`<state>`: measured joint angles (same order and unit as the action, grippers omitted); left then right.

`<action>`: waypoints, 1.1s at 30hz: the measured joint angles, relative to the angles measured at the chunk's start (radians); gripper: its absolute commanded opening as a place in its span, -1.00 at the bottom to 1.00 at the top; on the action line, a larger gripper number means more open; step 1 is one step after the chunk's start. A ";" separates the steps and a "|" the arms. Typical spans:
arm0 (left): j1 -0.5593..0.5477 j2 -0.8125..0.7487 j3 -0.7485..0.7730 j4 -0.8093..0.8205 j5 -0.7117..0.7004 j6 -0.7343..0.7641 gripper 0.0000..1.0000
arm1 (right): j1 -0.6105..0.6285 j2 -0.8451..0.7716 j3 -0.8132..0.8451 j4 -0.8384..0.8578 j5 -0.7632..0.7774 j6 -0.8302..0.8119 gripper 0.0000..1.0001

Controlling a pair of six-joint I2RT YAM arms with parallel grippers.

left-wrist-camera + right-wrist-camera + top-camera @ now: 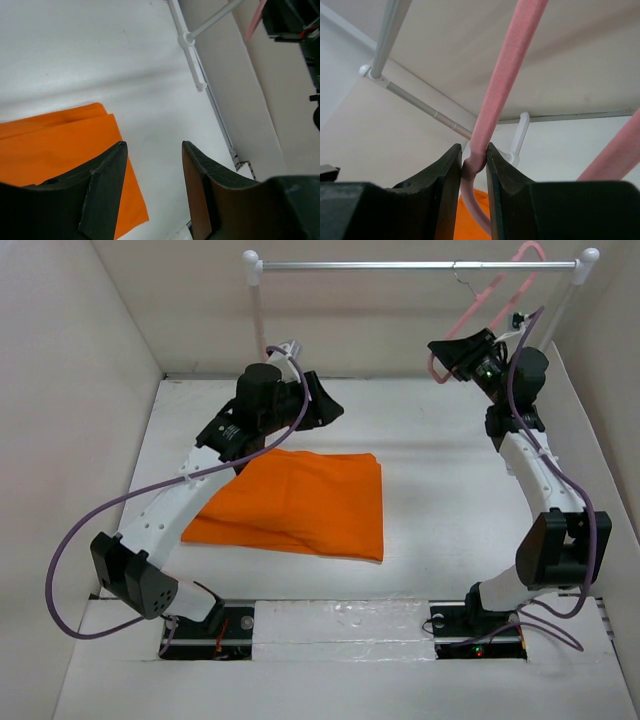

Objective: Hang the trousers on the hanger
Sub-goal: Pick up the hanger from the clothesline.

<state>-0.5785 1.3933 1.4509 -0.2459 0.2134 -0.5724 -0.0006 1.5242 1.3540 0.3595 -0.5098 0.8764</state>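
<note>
Trousers (295, 502) lie flat on the white bench (440, 480), folded into a rough rectangle left of centre, with the near right corner reaching furthest towards the arm bases. The left arm (190, 480) crosses over their far left edge and hides that corner in the top view. The left jaws stand open with nothing between them. In the left wrist view one finger (105, 185) overlaps the edge of the orange cloth (55, 145) and the other (200, 190) sits over bare bench; neither touches the surface.

At the far right the hanger (490, 295) hangs tilted by the metal rail (415, 264), its top corner rising above the bar and its wire hook at the rail. The right jaws are closed on one pink limb of the hanger (505, 75), pinching it near a bend. White posts carry the rail at both ends, and pale walls close the bench in on three sides. Purple cables loop from both arms.
</note>
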 measured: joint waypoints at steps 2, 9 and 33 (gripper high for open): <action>0.000 0.023 0.038 0.005 0.023 0.000 -0.11 | -0.001 -0.016 -0.019 0.000 -0.009 -0.016 -0.39; 0.000 0.135 0.175 0.047 0.153 -0.016 -0.11 | -0.033 -0.085 -0.074 0.038 -0.068 -0.046 -0.40; -0.036 0.293 0.359 0.100 0.234 -0.024 -0.11 | -0.098 0.059 -0.302 0.625 -0.344 0.275 -0.46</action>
<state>-0.6147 1.6859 1.8103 -0.1463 0.4477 -0.5964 -0.0990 1.5833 1.0519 0.9844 -0.8536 1.1519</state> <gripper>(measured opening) 0.447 0.273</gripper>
